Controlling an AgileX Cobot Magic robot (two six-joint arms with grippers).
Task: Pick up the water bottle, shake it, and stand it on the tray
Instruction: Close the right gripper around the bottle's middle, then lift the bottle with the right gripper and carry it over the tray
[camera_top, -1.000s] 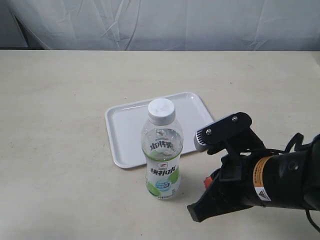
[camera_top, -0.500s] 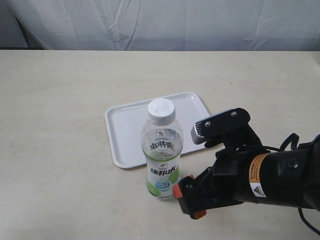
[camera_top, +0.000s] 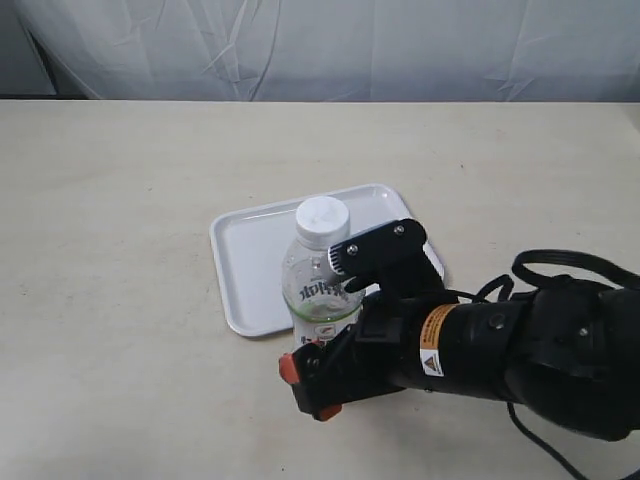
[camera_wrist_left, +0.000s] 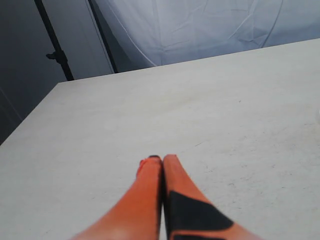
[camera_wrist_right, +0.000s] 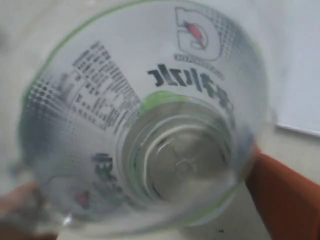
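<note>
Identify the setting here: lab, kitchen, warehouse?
Most likely a robot lab bench, not a lived-in room. A bare beige table sits before a hung white cloth backdrop, a dark stand rises beside it, and the only props are a bottle and tray.

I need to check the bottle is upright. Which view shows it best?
Exterior view: the bottle stands upright, cap and upper label clear, base behind the right arm. Right wrist view: only a blurred close-up. Left wrist view: no bottle.
</note>
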